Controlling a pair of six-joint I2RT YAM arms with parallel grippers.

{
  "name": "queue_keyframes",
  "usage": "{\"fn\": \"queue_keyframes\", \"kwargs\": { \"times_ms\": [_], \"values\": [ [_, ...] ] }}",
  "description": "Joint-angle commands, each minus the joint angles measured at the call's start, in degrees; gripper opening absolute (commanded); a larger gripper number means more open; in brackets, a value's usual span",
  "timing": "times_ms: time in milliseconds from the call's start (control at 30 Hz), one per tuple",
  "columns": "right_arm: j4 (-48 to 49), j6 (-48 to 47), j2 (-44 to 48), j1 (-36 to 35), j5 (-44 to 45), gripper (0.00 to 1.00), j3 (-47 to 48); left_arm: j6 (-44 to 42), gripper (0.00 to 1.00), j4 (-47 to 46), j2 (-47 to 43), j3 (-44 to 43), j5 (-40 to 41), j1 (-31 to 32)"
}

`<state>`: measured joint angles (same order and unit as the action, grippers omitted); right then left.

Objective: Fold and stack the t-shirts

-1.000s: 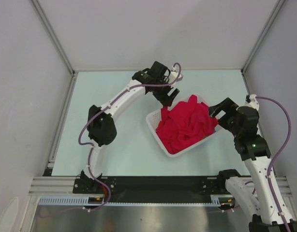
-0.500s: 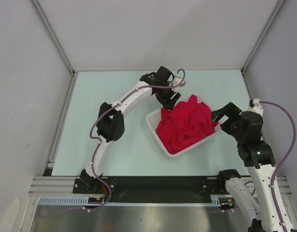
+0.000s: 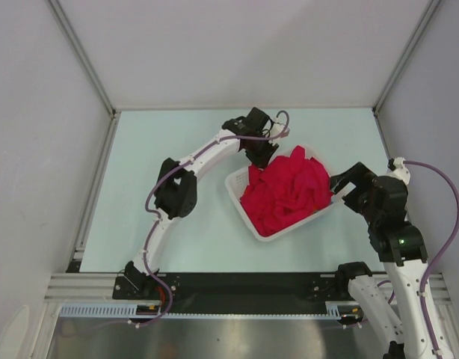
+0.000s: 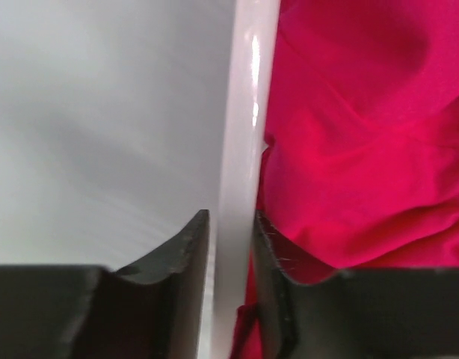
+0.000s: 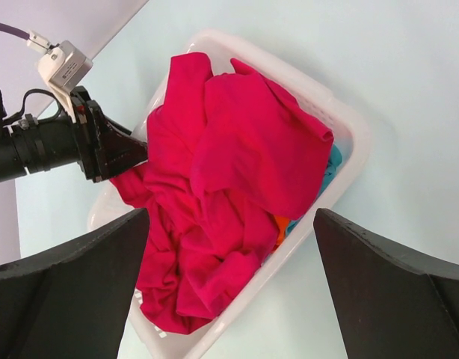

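Observation:
A heap of crimson t-shirts (image 3: pixel 285 191) fills the white basket (image 3: pixel 248 224) in the middle of the table. My left gripper (image 3: pixel 261 157) is at the basket's far side. In the left wrist view its fingers straddle the white rim (image 4: pixel 244 112), one outside and one against the red cloth (image 4: pixel 364 149), and are shut on that rim. My right gripper (image 3: pixel 342 183) hangs open just right of the basket, holding nothing. The right wrist view looks down on the red t-shirts (image 5: pixel 237 149), with orange (image 5: pixel 278 224) and teal (image 5: pixel 330 164) cloth peeking out beneath.
The pale green table top (image 3: pixel 177 164) surrounds the basket. Grey walls and metal rails (image 3: pixel 95 179) border it on the left, back and right. The left arm's elbow (image 3: pixel 173 196) rests over the table to the basket's left.
My left gripper has slid right and down to the basket's far side and its jaws have narrowed onto the rim. The right arm has drawn back slightly to the right.

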<state>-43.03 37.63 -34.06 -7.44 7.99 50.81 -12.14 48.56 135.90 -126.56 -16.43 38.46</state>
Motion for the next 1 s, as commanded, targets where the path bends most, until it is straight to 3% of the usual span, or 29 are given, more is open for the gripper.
{"fn": "queue_keyframes", "kwargs": {
  "times_ms": [0,100,133,367,567,600,700,767,967],
  "values": [
    [-0.39,0.25,0.49,-0.20,0.98,1.00,1.31,1.94,0.21,-3.55,1.48,-2.02,4.12,-0.49],
    [-0.74,0.43,0.75,-0.20,1.33,1.00,0.79,3.96,0.02,-5.40,0.52,-0.27,3.24,-0.49],
    [-0.74,0.43,0.93,-0.29,1.41,1.00,0.61,4.32,0.00,-6.01,-0.01,1.48,2.98,-0.49],
    [0.13,1.39,0.93,-0.21,1.24,1.00,-1.67,11.77,0.00,-13.92,-9.06,14.84,5.69,-1.19],
    [4.34,-1.49,-5.29,-0.73,-7.44,1.00,-3.60,19.86,0.00,-17.97,-18.73,26.18,11.15,-1.63],
    [7.57,-3.42,-6.62,-0.82,-13.64,1.00,-3.78,20.92,0.00,-18.40,-19.87,27.58,12.20,-1.63],
    [9.72,-8.96,-13.54,-1.26,-19.92,1.00,-2.21,23.21,0.00,-21.30,-23.74,33.39,12.91,-1.72],
    [7.00,-9.59,-16.37,-1.35,-18.20,1.00,2.35,23.48,0.00,-22.19,-24.98,35.42,13.35,-1.72],
    [6.73,-7.05,-18.40,-1.17,-13.88,1.00,4.65,26.20,0.00,-23.33,-25.42,36.56,12.30,-1.72]
  ]
}}
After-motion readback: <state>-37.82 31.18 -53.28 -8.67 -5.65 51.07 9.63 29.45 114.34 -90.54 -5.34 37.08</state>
